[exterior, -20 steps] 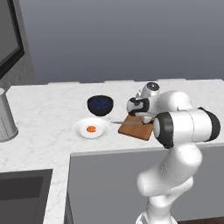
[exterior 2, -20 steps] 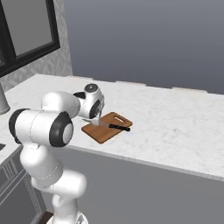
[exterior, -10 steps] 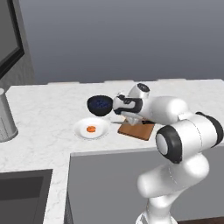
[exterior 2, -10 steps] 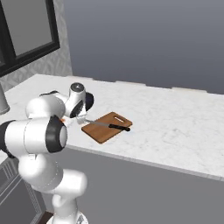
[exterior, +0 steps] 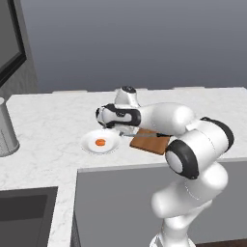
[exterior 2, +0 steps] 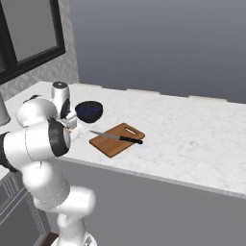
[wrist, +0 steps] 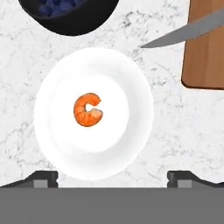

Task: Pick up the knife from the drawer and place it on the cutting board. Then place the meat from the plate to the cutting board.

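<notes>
**Open gripper above the plate, knife on the board**

I see my gripper (wrist: 112,177) hanging above the plate (wrist: 57,144), looking straight down on it. The two dark fingertips (wrist: 41,178) sit wide apart at the bottom of the hand view, one at each side of the plate's near rim, and nothing is between them. The jaws are fully spread and hold nothing.

The meat (wrist: 88,110) lies on the plate, a small orange curl a little off its centre. In the left base view the meat (exterior: 100,142) shows as an orange spot on the white plate (exterior: 89,145), with the hand just above and behind it.

The knife (exterior 2: 115,137) lies flat on the board (exterior 2: 109,146). Its black handle rests across the wood. Its silver blade runs over the board's edge, so the tip sticks out above the counter (exterior 2: 192,129), pointing toward the plate. In the hand view the blade tip ends near the plate's rim without touching it, and the board (wrist: 205,57) is just beside the plate.

A dark bowl (exterior 2: 89,111) with blue contents stands on the counter behind the plate, close to its far rim. A grey metal canister (exterior: 6,130) stands well apart at the far left of the left base view.
</notes>
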Robot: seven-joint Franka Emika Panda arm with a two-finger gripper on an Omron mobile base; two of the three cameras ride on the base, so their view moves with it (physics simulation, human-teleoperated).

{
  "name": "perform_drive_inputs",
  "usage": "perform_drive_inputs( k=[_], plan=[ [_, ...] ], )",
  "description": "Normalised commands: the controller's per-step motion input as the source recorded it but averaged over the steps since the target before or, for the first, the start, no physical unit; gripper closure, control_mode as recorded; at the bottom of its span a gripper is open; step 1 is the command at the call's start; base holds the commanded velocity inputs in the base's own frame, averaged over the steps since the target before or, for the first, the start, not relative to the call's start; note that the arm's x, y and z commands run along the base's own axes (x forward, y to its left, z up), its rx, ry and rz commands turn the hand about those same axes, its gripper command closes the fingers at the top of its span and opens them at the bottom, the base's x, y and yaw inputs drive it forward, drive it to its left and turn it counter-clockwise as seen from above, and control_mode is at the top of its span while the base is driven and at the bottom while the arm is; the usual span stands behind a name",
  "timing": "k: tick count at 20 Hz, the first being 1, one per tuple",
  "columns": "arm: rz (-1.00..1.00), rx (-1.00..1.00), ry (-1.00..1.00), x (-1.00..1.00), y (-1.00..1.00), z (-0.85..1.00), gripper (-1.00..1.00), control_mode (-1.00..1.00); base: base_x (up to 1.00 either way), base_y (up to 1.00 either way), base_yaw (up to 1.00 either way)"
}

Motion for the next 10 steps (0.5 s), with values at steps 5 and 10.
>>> perform_drive_inputs(
  k=[5, 10],
  plan=[
    [0.31, -0.09, 0.08, 0.20, 0.58, -0.52, -1.00, -1.00, 0.00, 0.00, 0.00],
    [0.33, -0.11, 0.03, 0.49, 0.09, -0.63, -1.00, -1.00, 0.00, 0.00, 0.00]
  ],
)
